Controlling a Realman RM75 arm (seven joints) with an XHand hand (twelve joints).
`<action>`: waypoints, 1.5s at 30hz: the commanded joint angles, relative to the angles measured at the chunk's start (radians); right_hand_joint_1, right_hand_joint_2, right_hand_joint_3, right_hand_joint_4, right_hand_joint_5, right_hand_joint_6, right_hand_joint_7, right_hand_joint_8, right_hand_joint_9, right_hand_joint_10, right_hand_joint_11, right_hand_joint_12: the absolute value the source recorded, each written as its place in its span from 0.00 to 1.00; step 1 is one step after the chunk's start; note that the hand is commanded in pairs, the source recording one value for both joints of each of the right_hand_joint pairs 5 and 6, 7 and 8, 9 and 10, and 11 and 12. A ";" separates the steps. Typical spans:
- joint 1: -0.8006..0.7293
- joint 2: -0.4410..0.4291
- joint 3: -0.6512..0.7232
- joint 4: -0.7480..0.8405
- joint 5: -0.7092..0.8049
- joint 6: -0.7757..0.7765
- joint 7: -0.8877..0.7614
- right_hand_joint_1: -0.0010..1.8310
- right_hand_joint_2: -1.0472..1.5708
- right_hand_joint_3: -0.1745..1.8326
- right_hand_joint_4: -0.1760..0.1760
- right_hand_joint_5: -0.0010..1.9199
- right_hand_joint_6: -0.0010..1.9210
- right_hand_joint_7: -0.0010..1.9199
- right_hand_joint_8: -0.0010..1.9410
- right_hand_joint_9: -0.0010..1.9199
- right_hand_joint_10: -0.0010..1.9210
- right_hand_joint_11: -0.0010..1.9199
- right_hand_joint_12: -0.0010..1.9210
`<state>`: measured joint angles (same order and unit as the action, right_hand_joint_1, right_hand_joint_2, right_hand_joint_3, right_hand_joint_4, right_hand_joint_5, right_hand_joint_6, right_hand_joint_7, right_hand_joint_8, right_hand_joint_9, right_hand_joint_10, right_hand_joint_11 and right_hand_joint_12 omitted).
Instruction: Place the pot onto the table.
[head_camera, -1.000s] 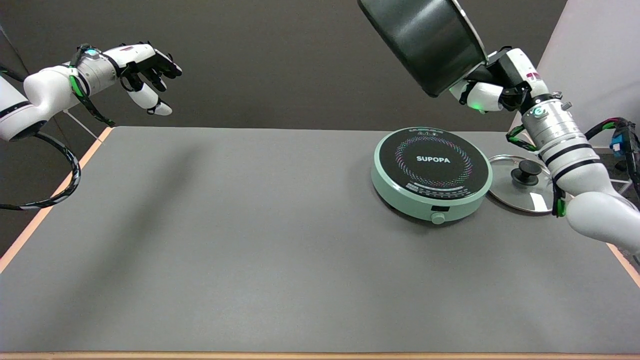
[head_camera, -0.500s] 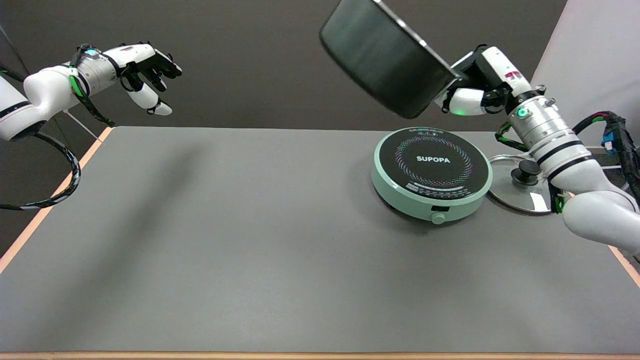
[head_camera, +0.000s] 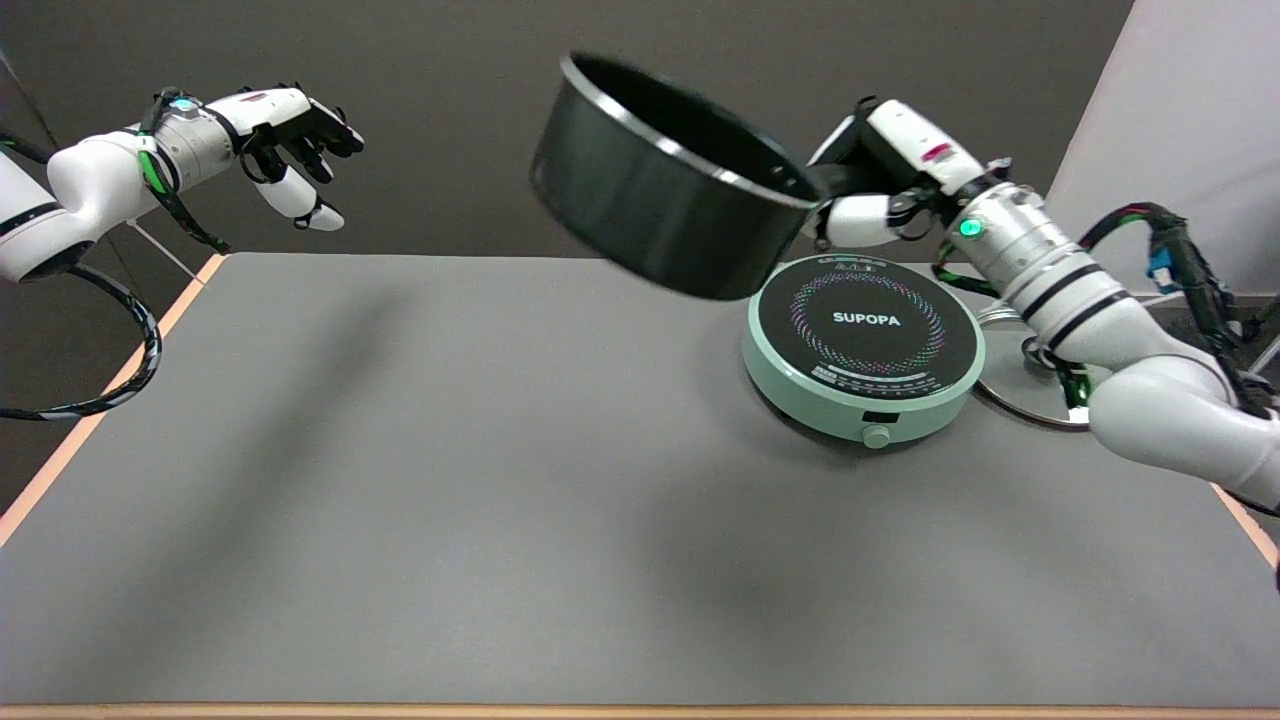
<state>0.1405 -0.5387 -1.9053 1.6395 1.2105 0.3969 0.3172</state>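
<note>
A black pot with a silver rim hangs in the air above the table's far middle, tilted down toward the right. My right hand grips it at its right side, where the handle lies hidden under the fingers. The pot is just left of and above the mint-green induction cooker, clear of it. The grey table lies well below the pot.
A glass lid with a black knob lies right of the cooker, partly behind my right arm. The idle left hand hangs in the air at the upper left. Orange table edges run along the left, right and near sides.
My right hand has carried the pot to the left, from above the cooker to its left. The pot has rolled so its open mouth now shows.
</note>
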 joint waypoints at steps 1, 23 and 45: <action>0.281 -0.133 -0.245 -0.020 -0.052 -0.170 -0.205 0.52 0.88 0.37 0.22 0.85 0.85 0.85 0.84 0.85 0.85 0.85 0.85; 0.455 -0.340 -0.470 -0.239 -0.051 -0.176 -0.365 0.51 0.91 0.37 0.24 0.88 0.88 0.88 0.87 0.88 0.88 0.88 0.88; 0.643 -0.535 -0.686 -0.536 -0.061 -0.119 -0.353 0.50 0.92 0.37 0.25 0.90 0.90 0.90 0.89 0.90 0.90 0.90 0.90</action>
<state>0.6596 -0.9257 -2.4650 1.3063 1.1557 0.2556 -0.0253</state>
